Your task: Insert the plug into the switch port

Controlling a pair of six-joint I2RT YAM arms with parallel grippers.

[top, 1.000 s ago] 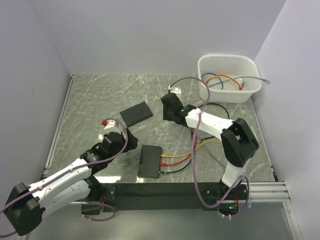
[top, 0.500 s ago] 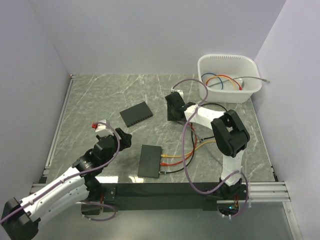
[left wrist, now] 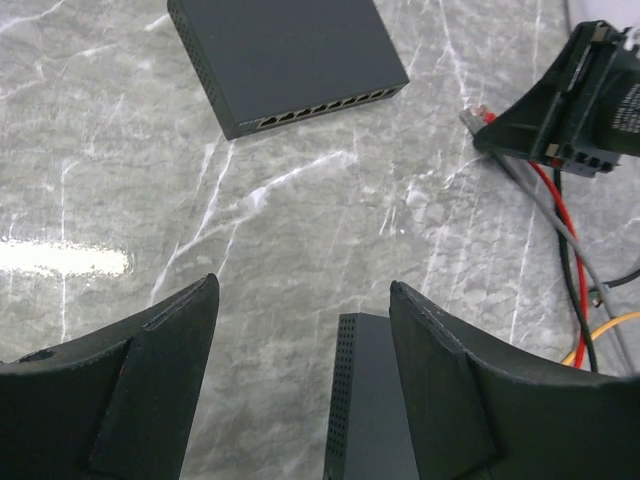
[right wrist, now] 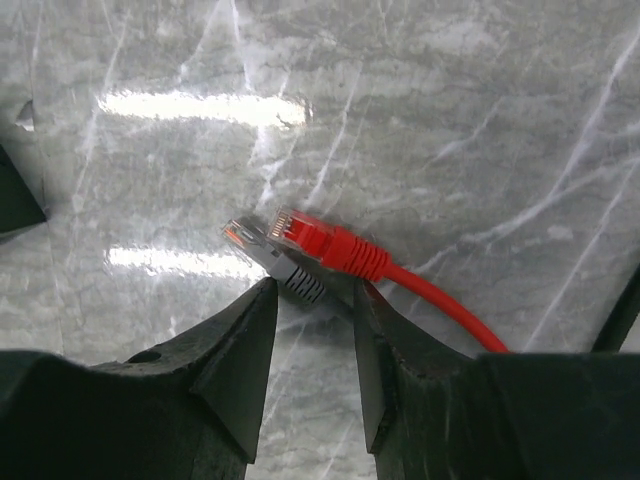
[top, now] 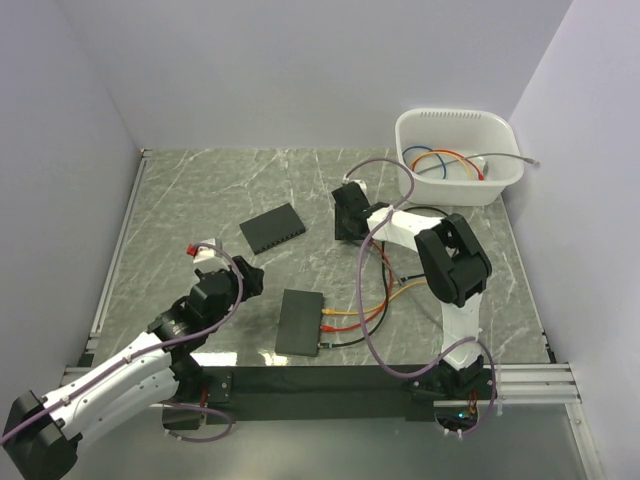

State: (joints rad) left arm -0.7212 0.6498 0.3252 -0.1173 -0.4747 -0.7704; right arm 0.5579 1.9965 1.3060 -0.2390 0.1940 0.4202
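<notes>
While no plug sat in the free switch point(left wrist: 285, 62) at upper centre of left-wrist view, right gripper point(right wrist: 312, 325), still part open, straddled grey plug point(right wrist: 270, 258) beside red plug point(right wrist: 325, 240); left gripper point(left wrist: 300, 385) spread, empty. Insertion outstanding.

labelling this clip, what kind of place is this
Most likely a robotics lab test cell, not a home or office: plain white walls enclose a marble-patterned table, two network switches lie on it, and a white bin holds spare cables.
</notes>
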